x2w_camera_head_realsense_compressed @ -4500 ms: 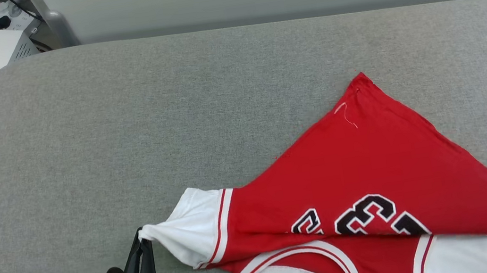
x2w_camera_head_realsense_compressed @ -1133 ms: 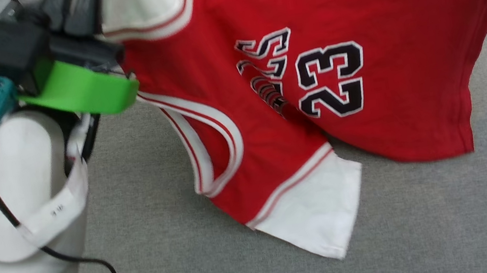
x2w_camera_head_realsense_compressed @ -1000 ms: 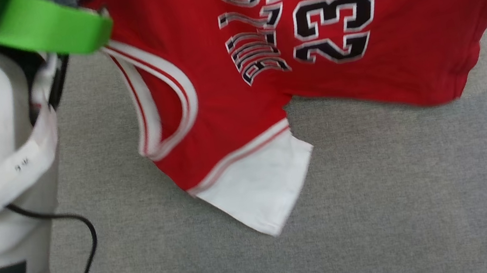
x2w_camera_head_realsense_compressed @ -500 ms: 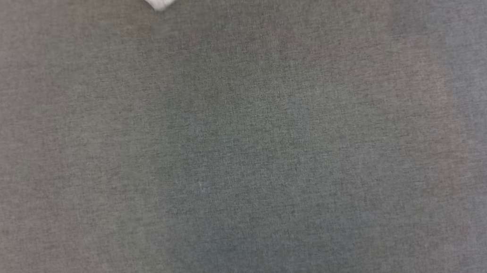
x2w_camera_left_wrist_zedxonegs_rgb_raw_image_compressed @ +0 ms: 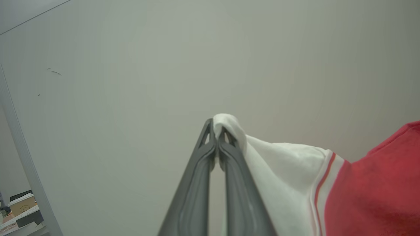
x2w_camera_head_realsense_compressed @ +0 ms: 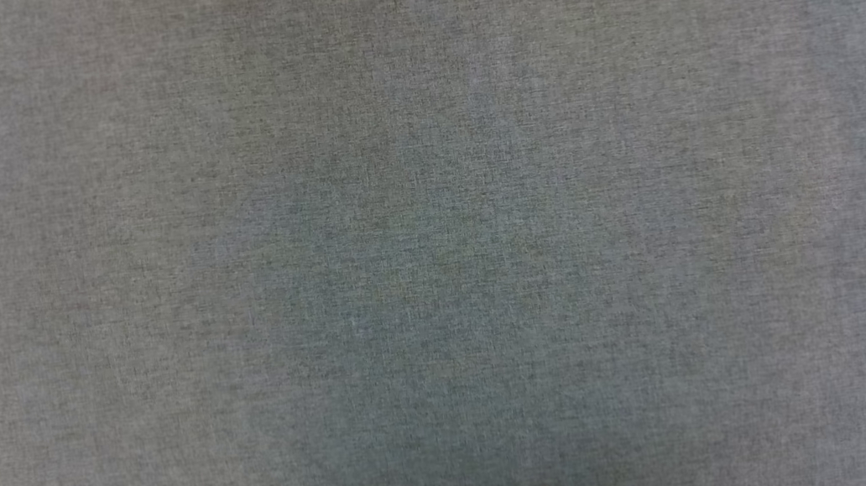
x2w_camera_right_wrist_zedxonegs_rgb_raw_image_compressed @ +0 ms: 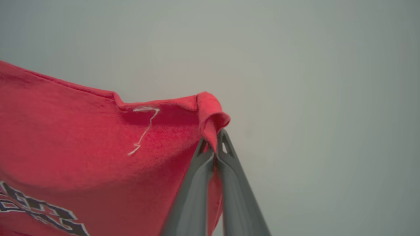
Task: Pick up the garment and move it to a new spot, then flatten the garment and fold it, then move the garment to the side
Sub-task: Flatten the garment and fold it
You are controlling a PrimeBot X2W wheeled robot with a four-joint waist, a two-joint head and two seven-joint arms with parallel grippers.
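The garment [x2w_camera_left_wrist_zedxonegs_rgb_raw_image_compressed: 370, 190] is a red jersey with white sleeves and striped trim, and it hangs in the air between my two arms. In the left wrist view my left gripper [x2w_camera_left_wrist_zedxonegs_rgb_raw_image_compressed: 216, 131] is shut on the tip of a white sleeve. In the right wrist view my right gripper [x2w_camera_right_wrist_zedxonegs_rgb_raw_image_compressed: 215, 139] is shut on a bunched red hem corner of the garment [x2w_camera_right_wrist_zedxonegs_rgb_raw_image_compressed: 82, 141], which stretches away to that view's left with black lettering low down and a loose white thread near the hem.
The head view looks down on grey fabric surface [x2w_camera_head_realsense_compressed: 433, 243] with soft shadows. Behind both grippers stands a plain pale wall [x2w_camera_left_wrist_zedxonegs_rgb_raw_image_compressed: 131, 82]. A shelf corner with boxes [x2w_camera_left_wrist_zedxonegs_rgb_raw_image_compressed: 23, 206] sits at the lower left of the left wrist view.
The head view has swung down, so the garment and my left arm slid off its top edge. Half a second ago a white sleeve tip still showed at the top.
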